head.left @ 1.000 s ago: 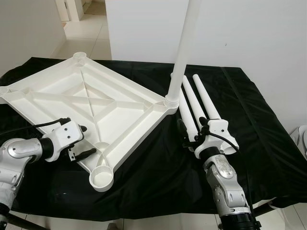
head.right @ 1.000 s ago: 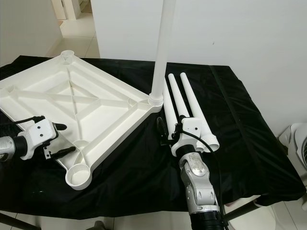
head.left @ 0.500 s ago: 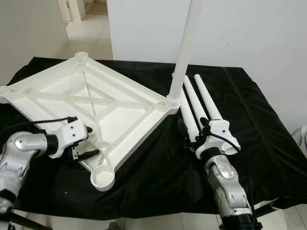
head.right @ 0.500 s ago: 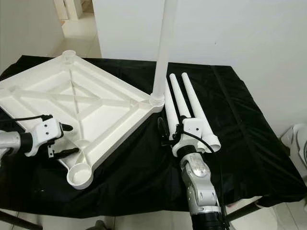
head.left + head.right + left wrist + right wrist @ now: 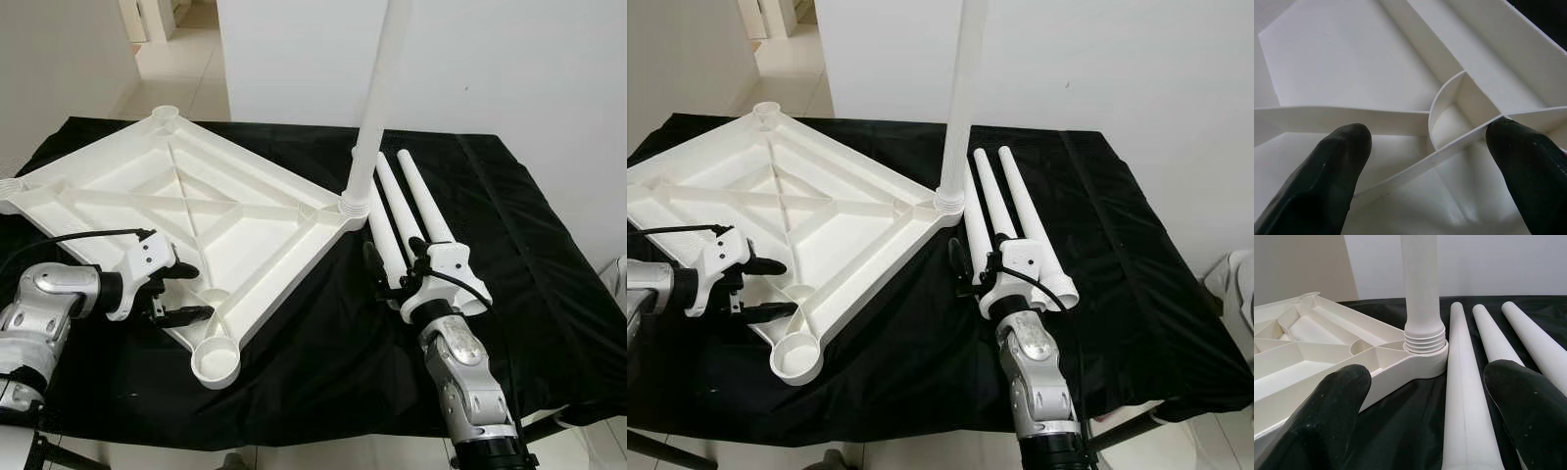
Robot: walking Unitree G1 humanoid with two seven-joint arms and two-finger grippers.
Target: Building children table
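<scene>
Across a black cloth (image 5: 294,362) that covers the work surface lies the biggest piece, a white tabletop (image 5: 186,211) turned underside up, its ribs and corner sockets showing, spread from about nine o'clock toward the centre of the head view. From its corner socket at roughly one o'clock of centre rises an upright leg (image 5: 377,108), screwed in by its threaded collar and running out of the top of the picture. Just beside that corner, toward three o'clock, three loose legs (image 5: 407,211) lie side by side on the cloth, touching or nearly so. At four o'clock the right gripper (image 5: 392,271) rests at the near ends of these legs, its fingers (image 5: 1518,406) spread apart with one loose leg lying between them, not clamped. At eight o'clock the left gripper (image 5: 181,294) sits at the tabletop's near edge, parted fingers (image 5: 1337,171) straddling a rib without closing on it.
</scene>
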